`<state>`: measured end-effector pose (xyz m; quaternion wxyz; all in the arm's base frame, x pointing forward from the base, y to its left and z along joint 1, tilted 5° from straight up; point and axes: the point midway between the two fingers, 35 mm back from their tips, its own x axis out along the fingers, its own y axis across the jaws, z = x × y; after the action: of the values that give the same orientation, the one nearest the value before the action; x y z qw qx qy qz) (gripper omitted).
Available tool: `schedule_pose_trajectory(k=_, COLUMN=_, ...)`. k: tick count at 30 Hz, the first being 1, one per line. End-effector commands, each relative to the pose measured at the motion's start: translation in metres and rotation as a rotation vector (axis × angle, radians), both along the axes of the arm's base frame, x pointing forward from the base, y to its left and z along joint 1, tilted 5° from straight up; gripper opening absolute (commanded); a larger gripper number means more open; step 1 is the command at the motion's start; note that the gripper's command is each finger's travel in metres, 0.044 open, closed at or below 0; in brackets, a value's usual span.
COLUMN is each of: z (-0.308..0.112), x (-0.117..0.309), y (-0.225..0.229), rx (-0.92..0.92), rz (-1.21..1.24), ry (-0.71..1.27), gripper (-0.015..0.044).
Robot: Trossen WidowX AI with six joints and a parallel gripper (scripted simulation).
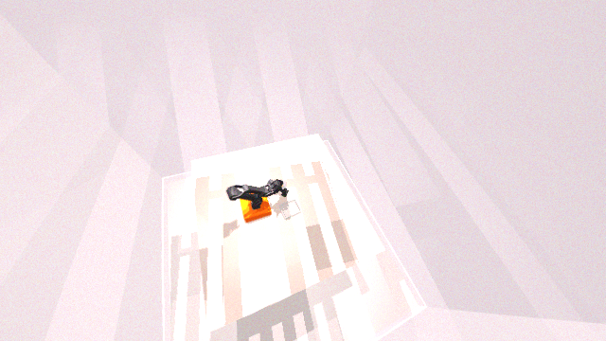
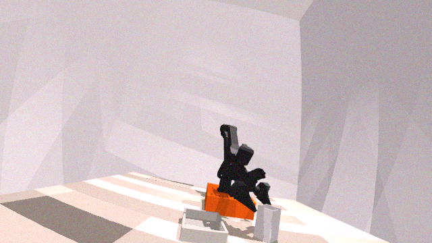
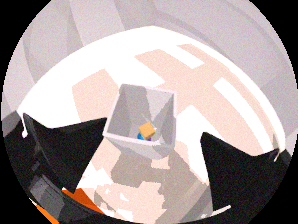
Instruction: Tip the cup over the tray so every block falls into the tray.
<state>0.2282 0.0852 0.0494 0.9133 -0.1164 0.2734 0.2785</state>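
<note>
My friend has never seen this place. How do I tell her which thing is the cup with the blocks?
Start at the bright orange block under the black robot arm. In the exterior view, two pale things stand in front of it: the cup is on the right. It's tall, narrow and square-sided, while its neighbour, the tray, is low and wide.
</note>
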Motion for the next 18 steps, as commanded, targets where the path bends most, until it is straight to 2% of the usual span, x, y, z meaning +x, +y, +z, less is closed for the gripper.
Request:
schedule_pose_trajectory(k=1, z=-0.008, x=0.002, y=0.002, rx=-0.001, rz=-0.004, ry=0.019, gripper=0.044)
schedule_pose_trajectory(k=18, z=-0.026, x=0.017, y=0.013, rx=0.0, rz=-0.004, ry=0.018, gripper=0.044)
